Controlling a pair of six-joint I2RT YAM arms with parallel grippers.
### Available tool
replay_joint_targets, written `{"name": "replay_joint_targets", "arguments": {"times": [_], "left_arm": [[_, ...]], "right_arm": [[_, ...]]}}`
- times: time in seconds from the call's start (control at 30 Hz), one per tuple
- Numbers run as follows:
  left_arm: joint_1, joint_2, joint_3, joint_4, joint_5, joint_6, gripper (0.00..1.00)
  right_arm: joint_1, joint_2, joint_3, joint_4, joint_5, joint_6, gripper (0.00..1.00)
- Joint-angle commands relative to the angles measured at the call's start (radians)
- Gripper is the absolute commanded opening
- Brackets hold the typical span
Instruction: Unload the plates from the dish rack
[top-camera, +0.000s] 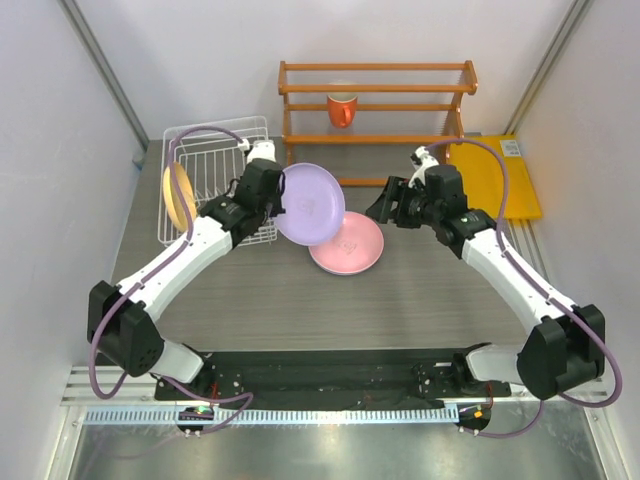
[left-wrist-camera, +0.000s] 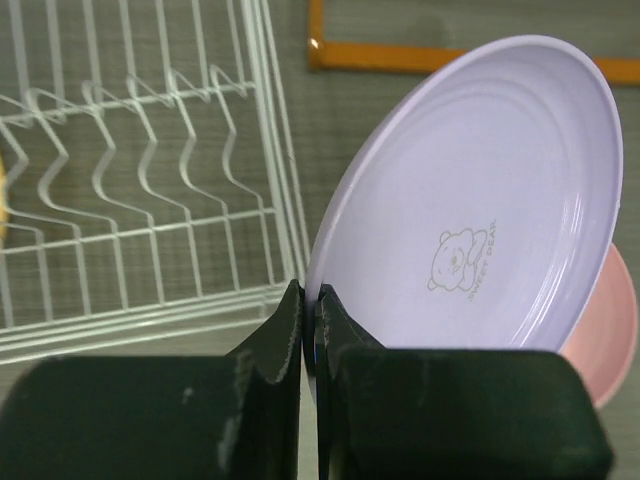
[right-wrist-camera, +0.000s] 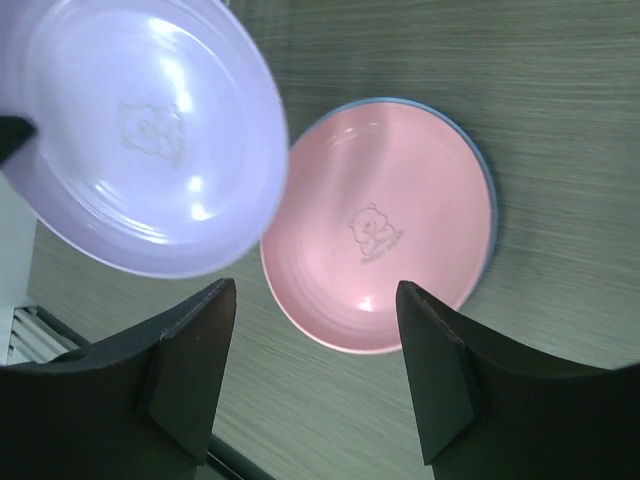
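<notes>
My left claw (left-wrist-camera: 310, 318) pinches the lilac plate (left-wrist-camera: 480, 190) by its rim, in the air beside the rack (left-wrist-camera: 150, 200). My right claw (right-wrist-camera: 315, 295) is spread over the pink plate (right-wrist-camera: 390, 220), which lies on the blue plate (right-wrist-camera: 490, 190). The yellow plate (top-camera: 178, 195) stands in the rack.

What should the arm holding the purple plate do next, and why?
Probably pass the lilac plate to the open right gripper: the left gripper pinches its rim, holding it tilted in the air, partly over the pink one.
</notes>
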Motion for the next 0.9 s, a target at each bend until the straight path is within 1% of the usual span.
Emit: {"name": "replay_joint_targets", "arguments": {"times": [0.0,0.23,0.33,0.47,0.53,0.57,0.6,0.63,0.7,0.73,0.77,0.8,0.87], "left_arm": [[-0.004,-0.048,-0.022,0.074,0.165,-0.148,0.0],[-0.014,-0.066,-0.067,0.116,0.237,-0.195,0.0],[-0.02,-0.062,-0.073,0.131,0.265,-0.206,0.0],[-0.024,-0.06,-0.081,0.146,0.283,-0.206,0.0],[-0.024,-0.063,-0.093,0.16,0.294,-0.206,0.0],[-0.024,-0.065,-0.098,0.171,0.294,-0.206,0.0],[-0.024,-0.065,-0.105,0.174,0.291,-0.206,0.0],[-0.024,-0.069,-0.107,0.176,0.282,-0.206,0.0],[-0.024,-0.075,-0.113,0.176,0.265,-0.197,0.02],[-0.024,-0.077,-0.113,0.174,0.238,-0.186,0.23],[-0.024,-0.08,-0.113,0.162,0.218,-0.181,0.38],[-0.024,-0.08,-0.111,0.154,0.201,-0.174,0.46],[-0.024,-0.08,-0.11,0.121,0.13,-0.152,0.55]], "right_arm": [[0.049,0.047,0.008,0.106,0.0,0.033,0.71],[0.067,0.14,-0.001,0.14,0.003,0.042,0.71],[0.072,0.164,-0.007,0.149,0.006,0.042,0.69],[0.072,0.21,-0.006,0.155,-0.012,0.037,0.46],[0.072,0.222,-0.006,0.158,-0.024,0.037,0.39],[0.072,0.232,-0.004,0.157,-0.026,0.037,0.3],[0.072,0.235,-0.001,0.157,-0.026,0.037,0.24],[0.072,0.235,-0.003,0.155,-0.021,0.034,0.14],[0.07,0.233,-0.003,0.149,-0.012,0.031,0.04],[0.072,0.229,-0.001,0.145,0.0,0.031,0.01],[0.07,0.226,-0.003,0.137,0.029,0.029,0.01],[0.07,0.218,-0.004,0.119,0.043,0.028,0.01],[0.067,0.215,-0.003,0.102,0.071,0.023,0.01]]}}
